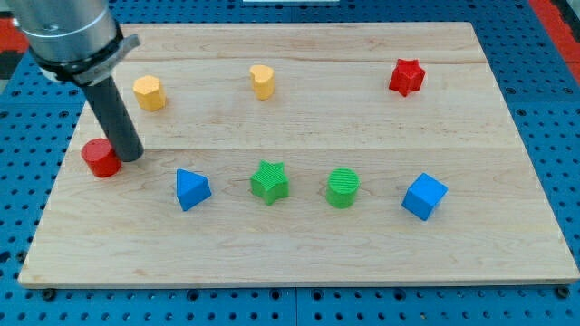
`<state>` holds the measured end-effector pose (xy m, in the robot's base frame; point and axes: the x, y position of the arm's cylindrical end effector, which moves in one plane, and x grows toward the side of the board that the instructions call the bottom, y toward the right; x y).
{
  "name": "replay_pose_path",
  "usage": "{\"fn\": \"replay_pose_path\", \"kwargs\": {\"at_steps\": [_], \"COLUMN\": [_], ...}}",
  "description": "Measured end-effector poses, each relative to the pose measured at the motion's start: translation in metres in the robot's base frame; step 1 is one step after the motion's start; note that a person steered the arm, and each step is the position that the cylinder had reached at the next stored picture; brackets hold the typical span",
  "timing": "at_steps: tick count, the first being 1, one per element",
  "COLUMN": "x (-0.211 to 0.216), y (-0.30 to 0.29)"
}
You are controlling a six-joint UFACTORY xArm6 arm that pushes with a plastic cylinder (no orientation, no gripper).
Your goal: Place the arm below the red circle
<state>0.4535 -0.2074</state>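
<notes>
**Our tip beside the red circle on the wooden board**

In the camera view we count eight blocks on the wooden board (299, 258). Two are red: the red circle (101, 158) near the view's left edge, and a red star (407, 77) at the view's top right. Two are yellow: a yellow hexagon (149, 92) at the top left, and a yellow heart (263, 81) at the top middle. Two are green: a green star (270, 181) and a green circle (343, 187), side by side in the lower middle. Two are blue: a blue triangle (191, 189) to the left of the green star, and a blue cube (424, 196) at the view's right end of this lower row.

There is one arm, and it comes in from the view's top left corner. Its dark rod goes down to my tip (130, 157), which stands just at the view's right of the red circle, touching it or nearly so; we cannot tell which. The tip is beside the circle, not below it. The rod has no pincer, so there is nothing spread or pressed together to report.

We see no container; all blocks lie directly on the board, which rests on a blue perforated table (544, 54).
</notes>
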Motion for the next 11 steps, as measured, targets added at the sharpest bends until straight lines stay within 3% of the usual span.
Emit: {"fn": "replay_pose_path", "kwargs": {"at_steps": [1, 4, 5, 6, 7, 8, 9, 10, 11], "x": [-0.006, -0.125, -0.088, -0.084, -0.085, -0.127, -0.082, -0.019, 0.016], "y": [0.023, 0.006, 0.032, 0.068, 0.144, 0.153, 0.149, 0.09, 0.006]}}
